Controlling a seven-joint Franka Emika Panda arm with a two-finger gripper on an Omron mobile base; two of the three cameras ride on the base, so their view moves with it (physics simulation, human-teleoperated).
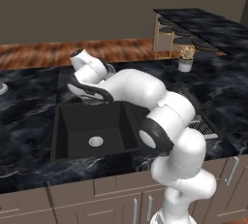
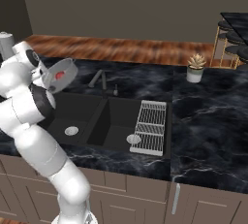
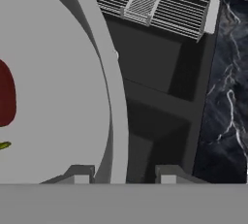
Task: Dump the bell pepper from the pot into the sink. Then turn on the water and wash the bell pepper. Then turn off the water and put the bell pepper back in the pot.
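Gripper: two-finger gripper (image 3: 125, 173) of the white arm, its small dark fingertips (image 3: 80, 172) standing one on each side of the pot's rim, closed on that rim and holding the pot in the air.
Pot: wide, shallow, round grey metal pot (image 2: 60, 75), lifted off the counter and tipped steeply so its pale inside faces the right base camera; it hangs above the left end of the sink. In the hand view its pale floor and rim (image 3: 63, 97) take up the left half.
Bell pepper: very small bright red blocky bell pepper (image 2: 60, 75) lying inside the tilted pot; close up it is a dark red shape (image 3: 6, 94) at the left edge, with a bit of green stem below it.
Sink: matte black double-basin rectangular sink (image 2: 92, 116) set in the dark marbled counter (image 2: 208, 121), a round silver drain (image 2: 71, 131) in its left basin and another (image 2: 134, 139) in its right.
Drying rack: ribbed metal drying rack (image 2: 151, 126) lying over the right side of the right basin.
Faucet: short dark angular faucet (image 2: 98, 78) on the counter behind the sink, to the right of the pot.
Plant: small potted plant (image 2: 195, 68) in a pale pot, far right on the counter, well apart from the sink.
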